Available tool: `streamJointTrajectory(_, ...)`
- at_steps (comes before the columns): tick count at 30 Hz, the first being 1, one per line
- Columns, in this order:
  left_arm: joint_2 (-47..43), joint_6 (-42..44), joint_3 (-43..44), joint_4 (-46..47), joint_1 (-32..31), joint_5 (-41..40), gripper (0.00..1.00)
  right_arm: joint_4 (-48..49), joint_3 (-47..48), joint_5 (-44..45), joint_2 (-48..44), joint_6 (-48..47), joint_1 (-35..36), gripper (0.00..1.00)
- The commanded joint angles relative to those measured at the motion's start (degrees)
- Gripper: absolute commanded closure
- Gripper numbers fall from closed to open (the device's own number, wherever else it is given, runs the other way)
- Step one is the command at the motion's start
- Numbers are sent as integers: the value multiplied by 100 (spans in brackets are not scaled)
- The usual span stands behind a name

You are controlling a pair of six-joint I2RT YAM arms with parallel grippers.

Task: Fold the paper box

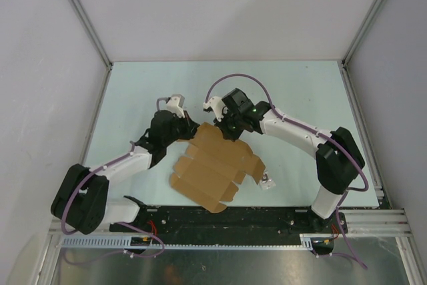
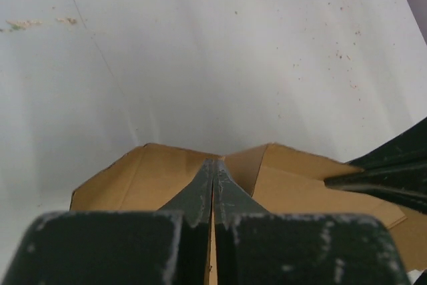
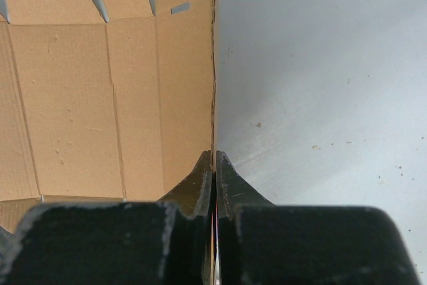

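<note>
The paper box (image 1: 215, 167) is a flat brown die-cut cardboard sheet with flaps, lying near the table's front centre, its far end lifted. My left gripper (image 1: 186, 127) is shut against the sheet's crease at the far left; in the left wrist view its jaws (image 2: 213, 165) press against the cardboard's face. My right gripper (image 1: 227, 127) is shut on the sheet's far right edge; in the right wrist view the jaws (image 3: 213, 161) clamp the panel's edge, with the creased panel (image 3: 80, 91) spreading to the left.
A tiny white-grey square object (image 1: 267, 181) lies just right of the sheet. The pale table (image 1: 293, 98) has walls at the back and sides. A black rail with cables (image 1: 227, 218) runs along the front edge.
</note>
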Motion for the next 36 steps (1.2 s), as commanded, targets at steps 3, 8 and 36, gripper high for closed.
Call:
streamJointTrajectory(3,-346,-15,-258,134,-74,1,100,193,18,-53,-278,20,20,100)
streamJointTrajectory(8,-355,-32,-197,134,-285,-25,100,210,18,-71,-252,46,55,100)
streamJointTrajectory(36,-636,-59,-275,-155,-628,-544,100,175,-43,-88,-252,64,-24,100)
